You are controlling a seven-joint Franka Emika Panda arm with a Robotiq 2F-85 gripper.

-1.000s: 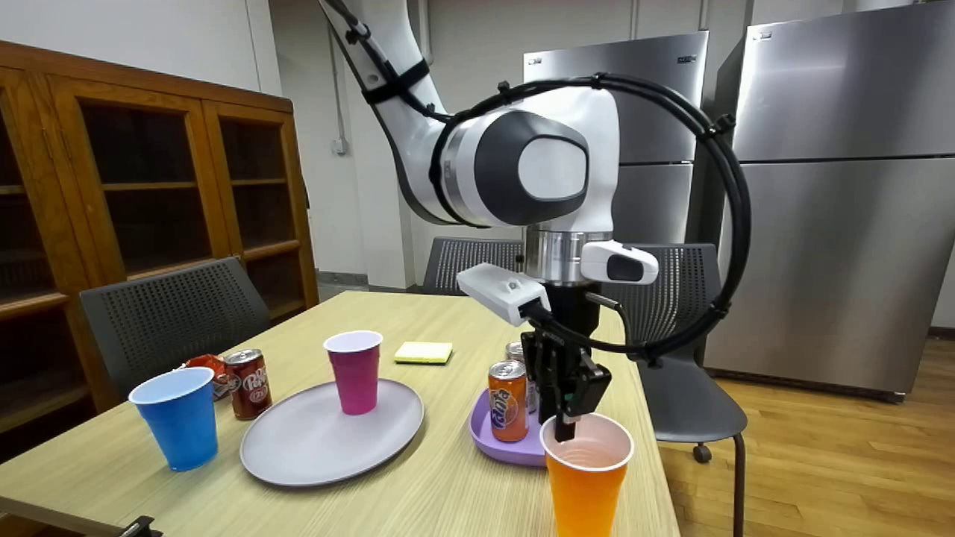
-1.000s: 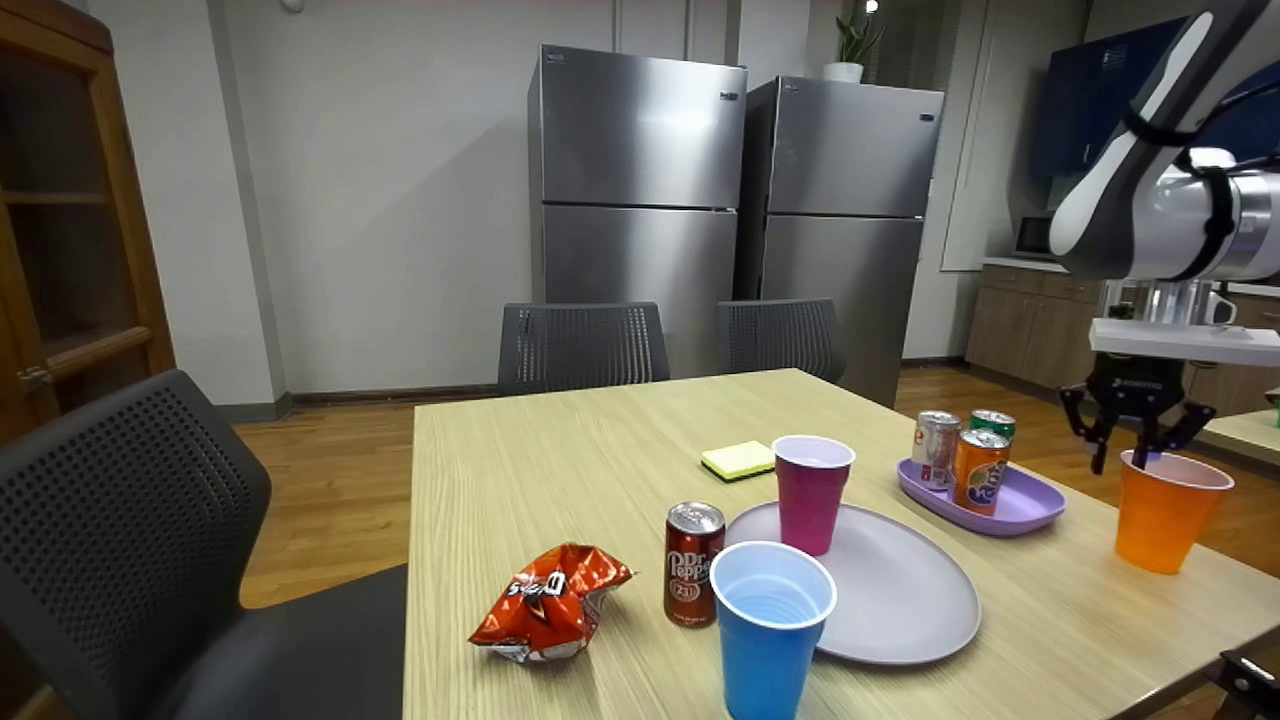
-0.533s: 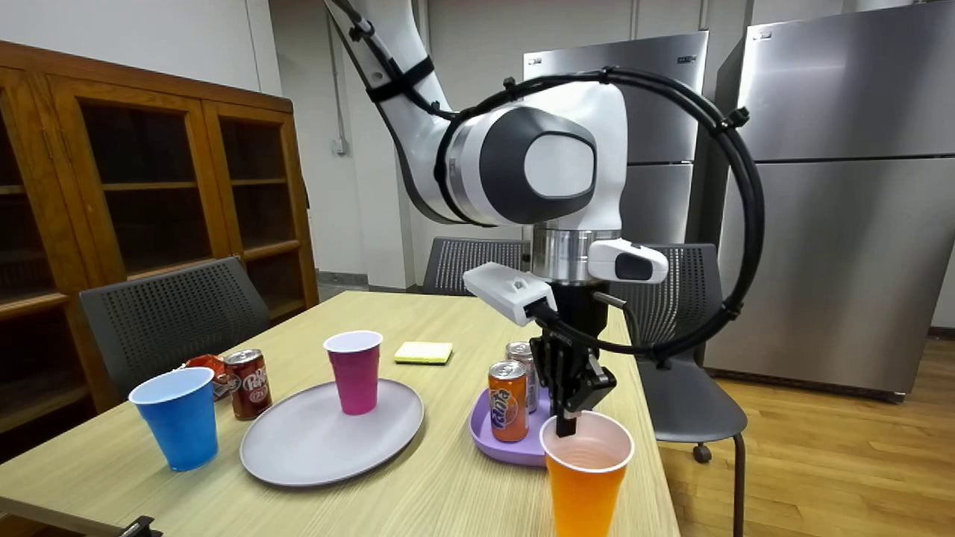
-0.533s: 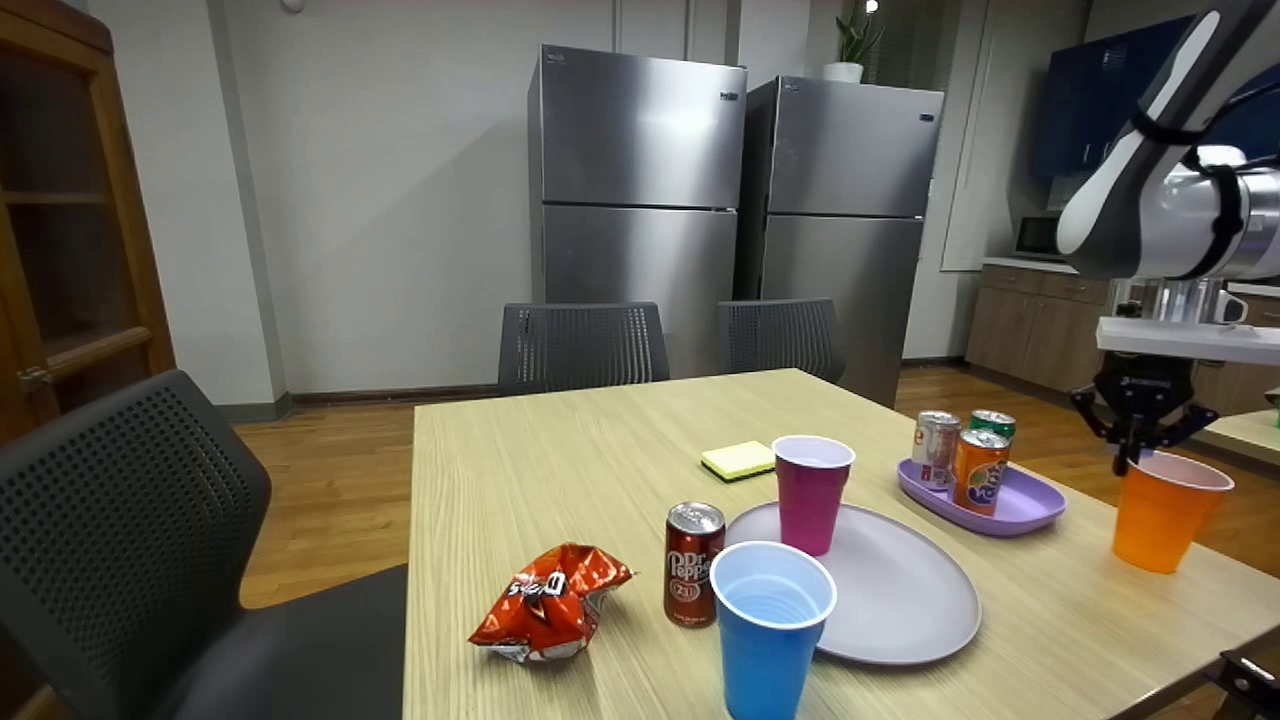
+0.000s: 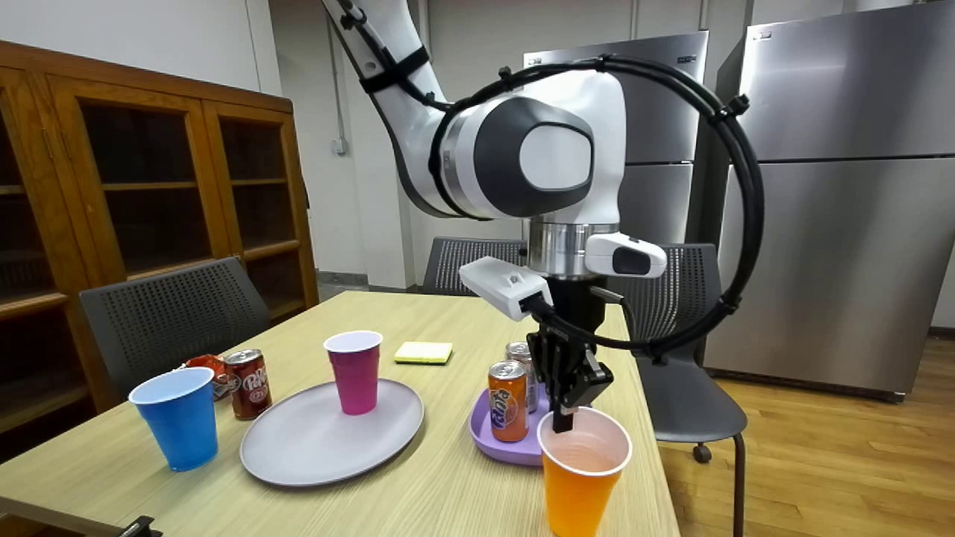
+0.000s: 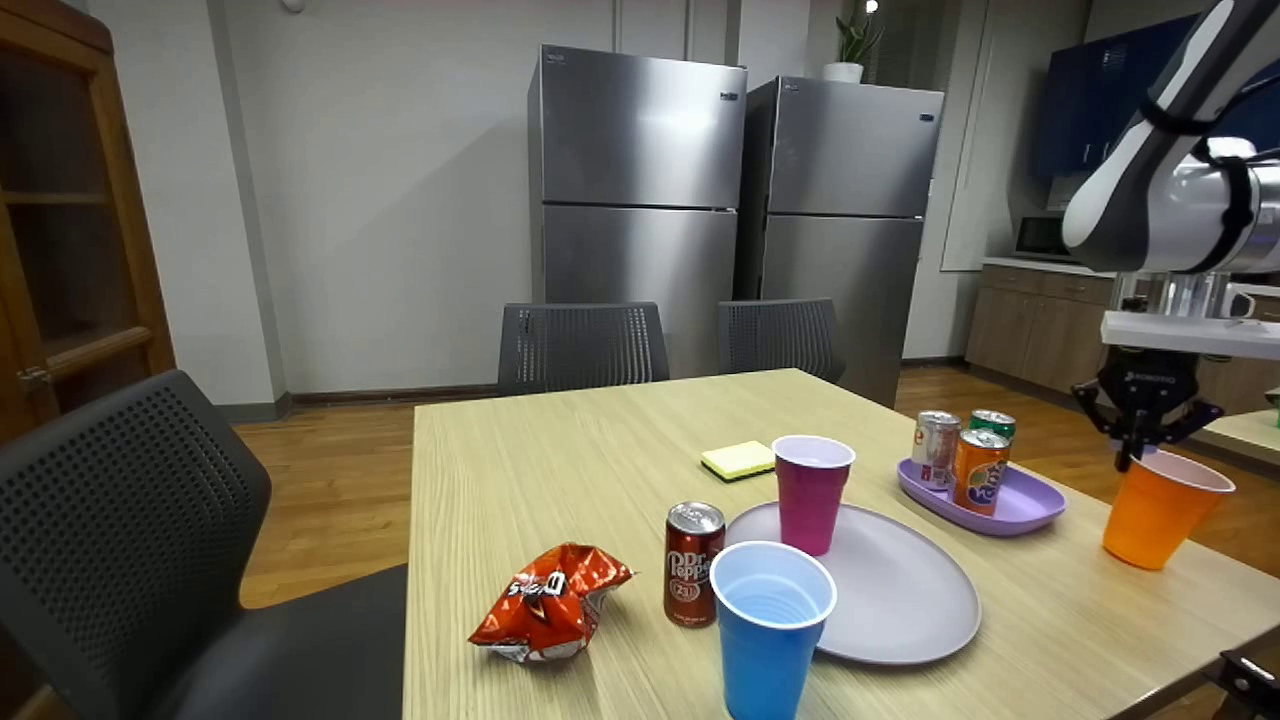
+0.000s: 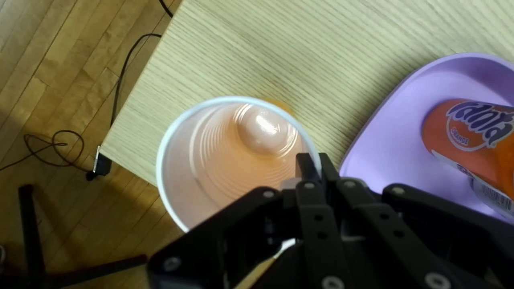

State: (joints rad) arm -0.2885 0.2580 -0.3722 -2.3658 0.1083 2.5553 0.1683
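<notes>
Since a second ago: your hand (image 7: 318, 163) has gone from jaws apart astride the rim to pinched together, and the orange plastic cup (image 5: 580, 492) has tipped farther, its base drawn in toward the spot beneath the hand. Now: clamped on the cup's wall at the rim, one finger inside, one outside. Key relation: you have one edge of the mouth only; the cup lies below the hand, long axis slanted, mouth out on the side away from the purple tray (image 7: 377, 156) and its Fanta can (image 7: 478, 148). Whether the base clears the surface (image 7: 281, 60), can't tell.
</notes>
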